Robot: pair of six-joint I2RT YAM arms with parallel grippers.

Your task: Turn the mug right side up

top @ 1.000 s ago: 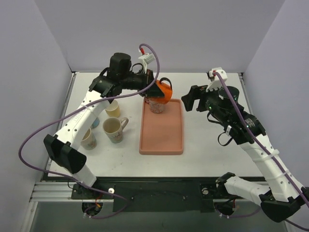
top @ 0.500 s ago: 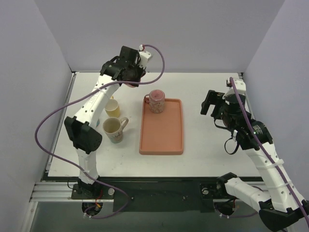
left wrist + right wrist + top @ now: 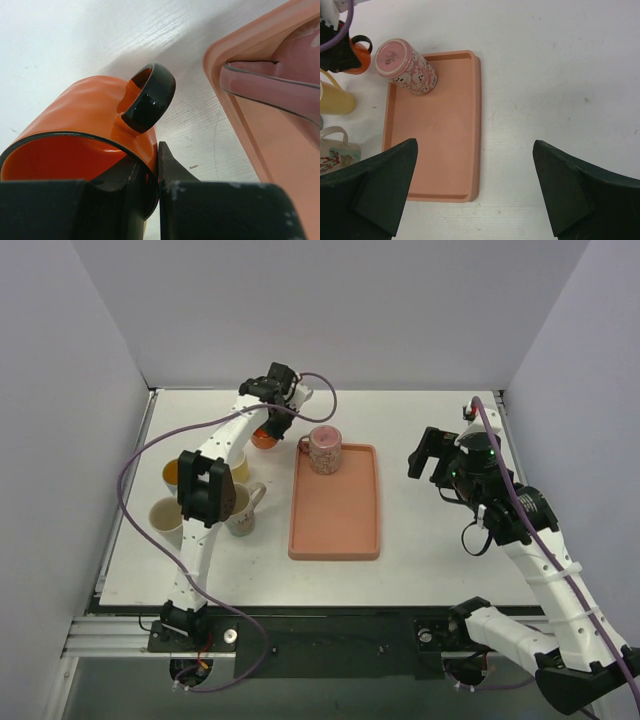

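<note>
Orange glaze fills my left wrist view. The left gripper (image 3: pixel 152 161) is pinching the wall of the orange mug (image 3: pixel 85 115) at its rim, 1 finger inside and 1 outside, and the black handle (image 3: pixel 150 97) points away from me. The mouth faces up toward the wrist, so I judge this mug close to right side up. It sits low over the desk (image 3: pixel 430 540), just beside the far left corner of the tray (image 3: pixel 445 150); I cannot tell whether its base is down.

My worry is that narrow pinch. The mug looks tilted, and if I let go before the base sits flat it could rock over, or the inner finger could drag it on the way out. The handle is near the tray rim and could catch on it. The pink mug (image 3: pixel 405 67) stands base up in that tray corner, close enough to be knocked, and a yellow mug (image 3: pixel 337 100) stands near on the other side.

The right gripper (image 3: pixel 474 150) hangs spread wide and empty, well off to the right. The desk is white and matt, and plain pale walls (image 3: pixel 350 310) close it in on 3 sides.
</note>
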